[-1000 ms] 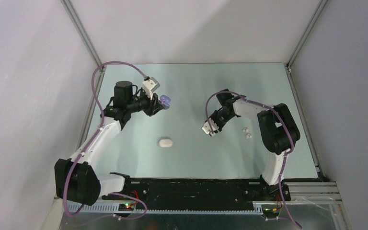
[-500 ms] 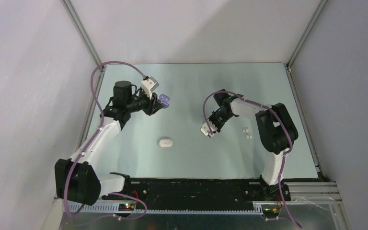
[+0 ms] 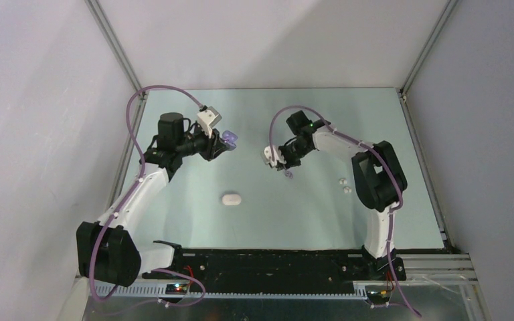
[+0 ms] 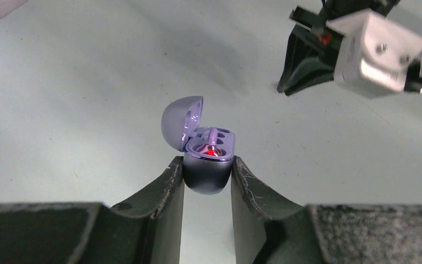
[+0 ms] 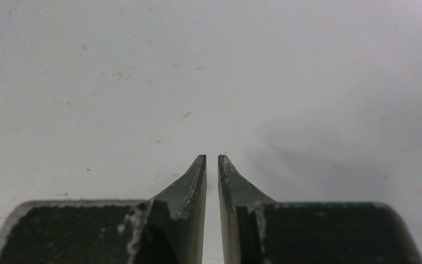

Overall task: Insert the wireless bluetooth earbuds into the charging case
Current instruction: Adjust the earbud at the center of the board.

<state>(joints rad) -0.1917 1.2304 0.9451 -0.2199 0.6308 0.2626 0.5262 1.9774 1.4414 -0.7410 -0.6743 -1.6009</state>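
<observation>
Stretching pale green between plain grey walls, the counter has tiny brown specks on it, and metal rails run up the back corners. The left gripper pinches the purple charging case by its sides, up off the counter near the back left. Its lid is open and one purple earbud sits inside with a red light. The right gripper is almost pressed together, with only a thin slit and nothing in it. Another purple earbud shows just beside it; I cannot tell if they touch. A white case lies closed in the middle, and two white earbuds lie to the right.
</observation>
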